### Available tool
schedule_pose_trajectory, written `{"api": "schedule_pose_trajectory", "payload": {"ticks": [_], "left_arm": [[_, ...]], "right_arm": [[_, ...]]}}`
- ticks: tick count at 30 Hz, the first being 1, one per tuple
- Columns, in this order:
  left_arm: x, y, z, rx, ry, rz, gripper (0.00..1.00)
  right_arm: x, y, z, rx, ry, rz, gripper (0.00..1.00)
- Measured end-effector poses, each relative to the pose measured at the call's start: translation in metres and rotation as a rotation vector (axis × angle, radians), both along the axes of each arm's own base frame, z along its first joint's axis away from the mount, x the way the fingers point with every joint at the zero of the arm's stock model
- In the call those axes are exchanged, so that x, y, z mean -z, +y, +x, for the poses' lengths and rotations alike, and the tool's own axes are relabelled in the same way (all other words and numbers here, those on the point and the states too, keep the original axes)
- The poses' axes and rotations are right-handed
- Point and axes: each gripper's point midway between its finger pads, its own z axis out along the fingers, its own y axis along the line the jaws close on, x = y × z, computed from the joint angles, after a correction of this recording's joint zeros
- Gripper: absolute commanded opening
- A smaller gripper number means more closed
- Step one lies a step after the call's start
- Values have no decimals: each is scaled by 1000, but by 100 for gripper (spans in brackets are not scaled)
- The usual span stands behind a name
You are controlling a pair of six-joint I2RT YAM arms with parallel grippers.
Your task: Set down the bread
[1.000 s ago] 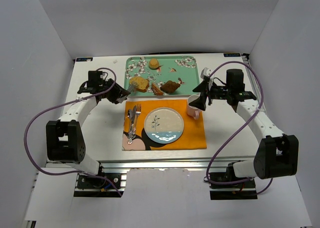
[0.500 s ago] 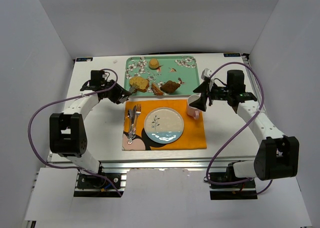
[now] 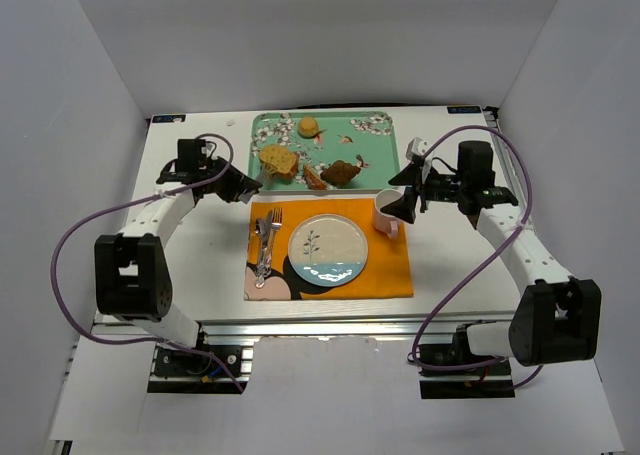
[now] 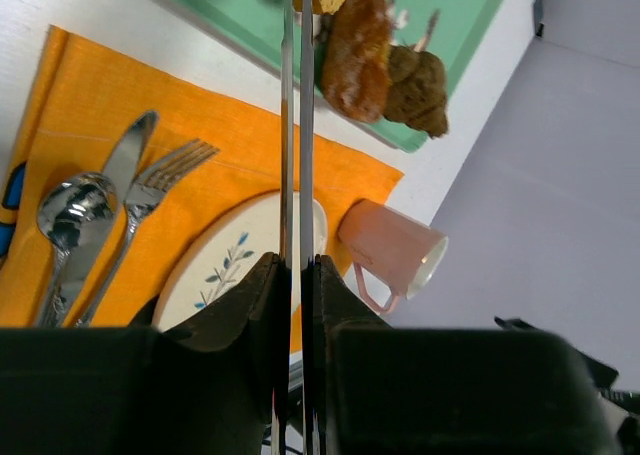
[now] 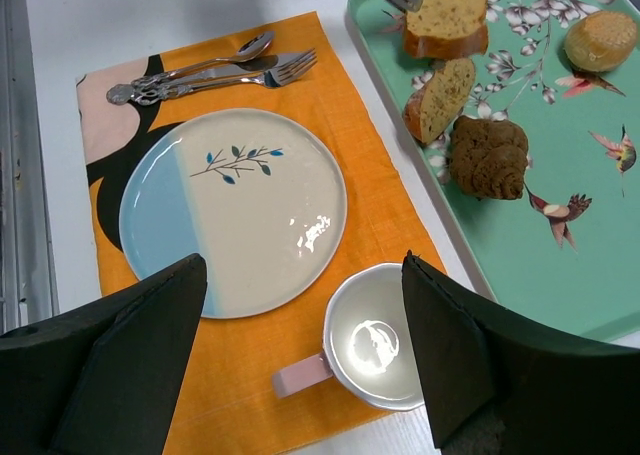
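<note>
Since a second ago the left claw [image 4: 300,270] has been closed further on the tongs [image 4: 293,125] it holds, so their blades are now pressed nearly together; little else has shifted. The tong tips are seen at the lower left edge of the broad bread slice [image 5: 447,15]. That slice lies on the green tray [image 5: 560,265], upper centre of the top view, just beside the smaller bread slice [image 5: 440,97]. Whether it is actually pinched cannot be told. The right claw [image 5: 300,270] is spread wide and empty above the plate [image 5: 235,210] and pink mug [image 5: 372,350]. If only a crust corner is caught, the slice could be torn, or dropped on the desk [image 3: 200,245] short of the plate. The smaller slice and dark muffin [image 5: 488,155] could be knocked as it is drawn out.
</note>
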Motion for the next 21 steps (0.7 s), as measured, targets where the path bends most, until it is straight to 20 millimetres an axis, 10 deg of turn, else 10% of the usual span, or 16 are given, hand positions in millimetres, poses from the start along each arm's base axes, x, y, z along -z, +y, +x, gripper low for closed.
{"api": "schedule_pose_trajectory", "payload": {"ticks": [5,11,21], "left_arm": [[-53,0,-19,45,-153,14,0],[-114,-4,-101,129,-433,3,0],[-65,-19,-204,180,-307,-100,0]], "right_arm": [[-3,-2,0,2,-13,1,83],[-3,-2,0,1,-15,1,83],[-2,-2,-1,-10,-9,9,83]]}}
